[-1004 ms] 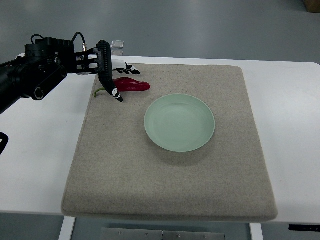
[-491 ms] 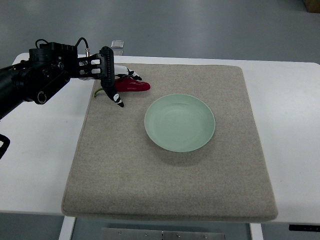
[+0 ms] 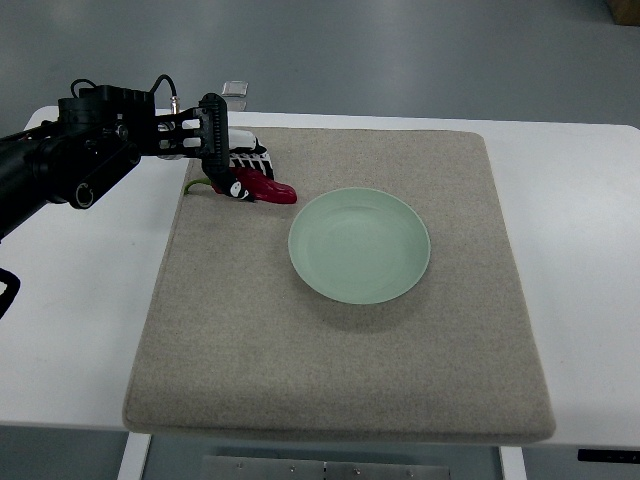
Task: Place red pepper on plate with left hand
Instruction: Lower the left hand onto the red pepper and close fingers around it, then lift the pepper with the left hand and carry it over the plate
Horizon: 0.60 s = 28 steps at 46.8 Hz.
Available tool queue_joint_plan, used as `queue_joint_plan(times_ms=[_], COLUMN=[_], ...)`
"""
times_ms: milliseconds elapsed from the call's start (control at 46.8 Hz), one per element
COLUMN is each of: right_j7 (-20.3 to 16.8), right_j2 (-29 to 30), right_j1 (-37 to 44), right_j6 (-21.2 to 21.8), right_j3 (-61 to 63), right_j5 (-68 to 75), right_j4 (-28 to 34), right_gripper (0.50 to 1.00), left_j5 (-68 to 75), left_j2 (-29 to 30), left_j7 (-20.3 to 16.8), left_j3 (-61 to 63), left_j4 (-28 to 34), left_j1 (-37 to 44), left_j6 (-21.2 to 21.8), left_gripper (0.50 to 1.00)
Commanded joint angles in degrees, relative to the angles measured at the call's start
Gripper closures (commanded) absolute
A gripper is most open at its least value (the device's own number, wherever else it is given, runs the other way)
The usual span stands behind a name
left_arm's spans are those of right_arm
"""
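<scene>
The red pepper [image 3: 271, 189] lies on the grey mat [image 3: 340, 350] near its far left corner, green stem pointing left. My left hand [image 3: 240, 172] comes in from the left edge and its black-and-white fingers are curled around the pepper's stem end. The pale green plate [image 3: 359, 244] sits empty in the middle of the mat, just right of the pepper's tip. No right arm shows.
The mat covers most of a white table [image 3: 80, 300]. A small clear object [image 3: 235, 91] stands at the table's far edge behind the hand. Grey floor lies beyond.
The fingers have closed around the pepper, which has turned so its tip points down and right toward the plate. The arm itself has hardly shifted.
</scene>
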Motion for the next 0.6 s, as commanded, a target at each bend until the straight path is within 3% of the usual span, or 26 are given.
queue_joint_plan(times_ms=[0, 577], right_j7=[0.01, 0.01], right_j2=[0.0, 0.0], right_j1=[0.0, 0.0], right_j6=[0.0, 0.0], right_j3=[0.0, 0.0], right_j5=[0.0, 0.0], right_j4=[0.0, 0.0], right_gripper=[0.572, 0.572], left_j5=[0.0, -0.88], left_j2=[0.0, -0.08], left_j7=[0.0, 0.0], left_j3=[-0.06, -1.38], left_j4=[0.0, -0.09], left_j1=[0.06, -0.47], left_j6=[-0.02, 1.3], left_gripper=[1.0, 1.0])
